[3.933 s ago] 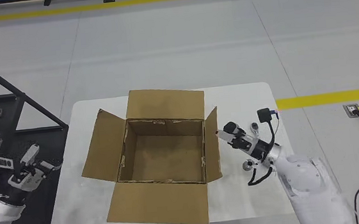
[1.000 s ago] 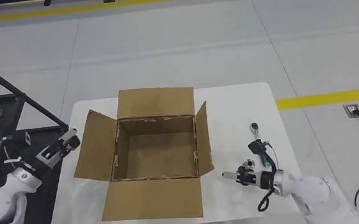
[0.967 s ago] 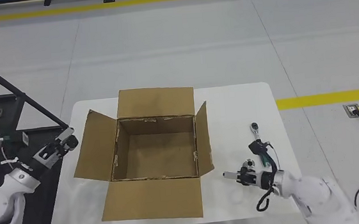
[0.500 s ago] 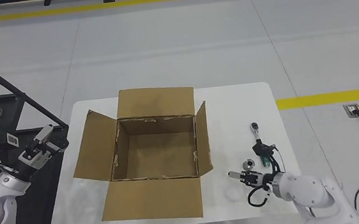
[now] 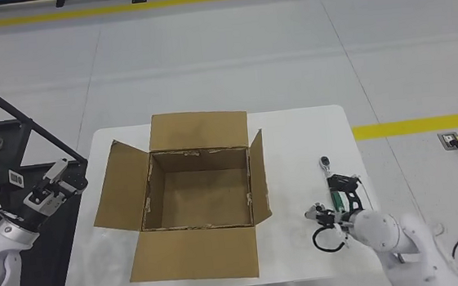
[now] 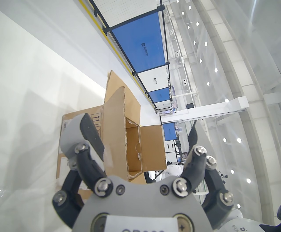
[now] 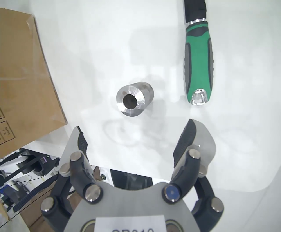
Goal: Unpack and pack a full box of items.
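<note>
White table (image 5: 293,129), open cardboard box (image 5: 199,131) with flaps out, left gripper (image 6: 140,127) off the box's left side, fingers wide apart, holding nothing, right gripper (image 7: 135,131) right of the box, fingers spread, empty, green-handled wrench (image 7: 198,66) farther right, metal sleeve (image 7: 134,101) between box and wrench

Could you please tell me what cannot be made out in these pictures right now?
- Right wrist view: the ratchet's head is cut off by the picture's edge.
- Right wrist view: the metal cylinder's bore is too dark to see into.
- Left wrist view: the box's floor is hidden behind its near wall and flap.
</note>
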Controlling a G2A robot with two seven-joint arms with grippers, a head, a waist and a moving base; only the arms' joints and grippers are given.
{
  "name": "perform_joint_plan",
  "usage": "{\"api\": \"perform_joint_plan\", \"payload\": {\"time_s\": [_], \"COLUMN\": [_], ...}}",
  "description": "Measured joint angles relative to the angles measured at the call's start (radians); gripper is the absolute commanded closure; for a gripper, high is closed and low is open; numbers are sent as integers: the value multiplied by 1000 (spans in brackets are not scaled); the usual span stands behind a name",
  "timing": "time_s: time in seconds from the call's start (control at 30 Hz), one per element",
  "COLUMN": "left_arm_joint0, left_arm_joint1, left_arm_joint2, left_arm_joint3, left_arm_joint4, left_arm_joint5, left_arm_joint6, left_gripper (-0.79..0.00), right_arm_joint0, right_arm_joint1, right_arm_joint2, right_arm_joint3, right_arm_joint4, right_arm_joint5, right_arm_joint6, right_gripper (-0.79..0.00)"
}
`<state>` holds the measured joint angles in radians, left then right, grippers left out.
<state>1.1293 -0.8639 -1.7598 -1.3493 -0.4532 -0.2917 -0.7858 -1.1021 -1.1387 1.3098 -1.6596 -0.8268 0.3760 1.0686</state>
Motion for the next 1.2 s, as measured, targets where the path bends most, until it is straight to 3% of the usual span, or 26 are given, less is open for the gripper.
{"api": "perform_joint_plan", "payload": {"time_s": [0.2,0.23,0.27,0.33,0.37,0.5,0.57,0.87,0.93,1.03,1.2], "left_arm_joint0": [0,0,0,0,0,0,0,0,0,0,0], "left_arm_joint1": [0,0,0,0,0,0,0,0,0,0,0], "left_arm_joint2": [0,0,0,0,0,0,0,0,0,0,0], "left_arm_joint3": [0,0,0,0,0,0,0,0,0,0,0], "left_arm_joint4": [0,0,0,0,0,0,0,0,0,0,0], "left_arm_joint5": [0,0,0,0,0,0,0,0,0,0,0], "left_arm_joint6": [0,0,0,0,0,0,0,0,0,0,0], "left_gripper": [-785,-785,-785,-785,-785,-785,-785,-785,-785,-785,-785], "right_arm_joint0": [94,105,115,140,150,198,214,279,291,298,272], "right_arm_joint1": [-13,-15,-16,-20,-22,-30,-34,-49,-52,-56,-54], "right_arm_joint2": [-84,-91,-98,-109,-112,-130,-139,-169,-176,-185,-166], "right_arm_joint3": [43,51,59,82,94,154,178,288,307,316,265], "right_arm_joint4": [-71,-76,-81,-87,-85,-77,-73,-45,-47,-49,-51], "right_arm_joint5": [57,62,68,90,104,139,143,143,150,160,175], "right_arm_joint6": [37,43,50,67,76,105,104,116,120,114,82], "right_gripper": [-785,-739,-622,-563,-493,-462,-388,-369,-265,0,0]}}
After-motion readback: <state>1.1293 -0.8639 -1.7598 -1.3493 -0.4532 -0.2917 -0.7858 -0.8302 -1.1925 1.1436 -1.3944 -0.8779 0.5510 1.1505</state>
